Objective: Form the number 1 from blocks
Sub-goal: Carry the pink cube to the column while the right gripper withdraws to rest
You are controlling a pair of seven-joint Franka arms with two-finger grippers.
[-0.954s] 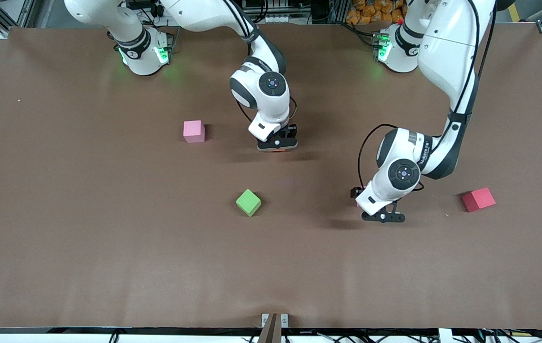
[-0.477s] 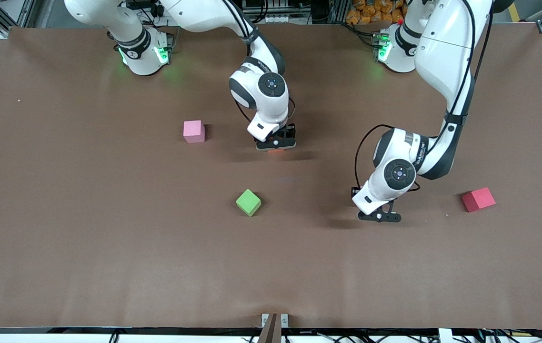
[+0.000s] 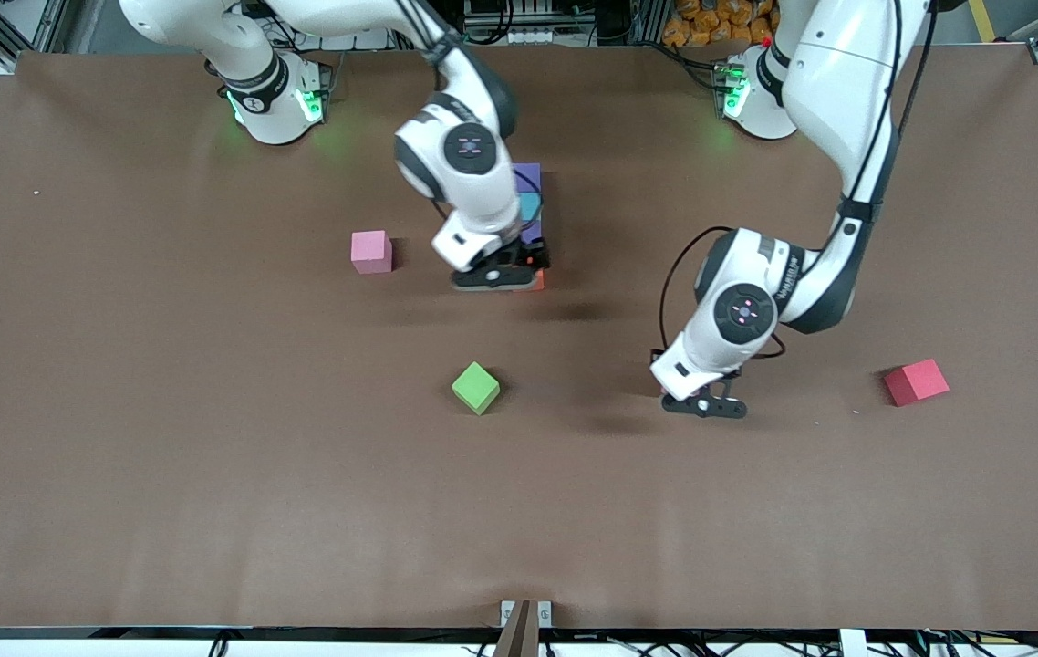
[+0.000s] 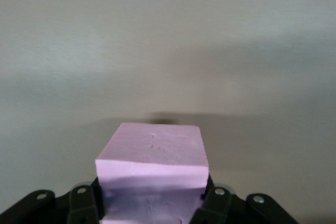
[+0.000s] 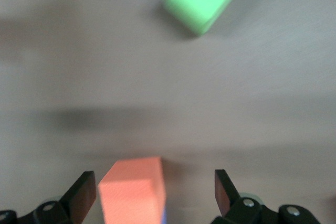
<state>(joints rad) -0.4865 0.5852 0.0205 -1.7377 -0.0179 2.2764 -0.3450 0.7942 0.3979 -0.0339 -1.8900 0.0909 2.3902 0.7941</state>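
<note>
Running from twelve o'clock to six o'clock in the front view, four blocks lie in one line on the table (image 3: 209,474): the first purple block (image 3: 529,175) nearest the robots' bases, then the sky-blue block (image 3: 531,208), the second purple block (image 3: 534,232), and the orange block (image 3: 536,282) at the six o'clock end. The right arm covers part of this line.

The right gripper (image 3: 498,276) is rising well above the orange block (image 5: 134,190) with its fingers (image 5: 84,192) spread wide. The block sits well below them, closer to one finger, and is not gripped.

The green block (image 3: 475,387) lies at about seven o'clock from the orange block, turned cornerwise. The loose pink block (image 3: 371,251) lies at about nine o'clock from the line.

At about three o'clock from the green block, the left gripper (image 3: 706,404) is clamped on the held pink block (image 4: 152,163), just clear of the table. The red block (image 3: 916,381) rests at three o'clock from it, toward the left arm's end.
</note>
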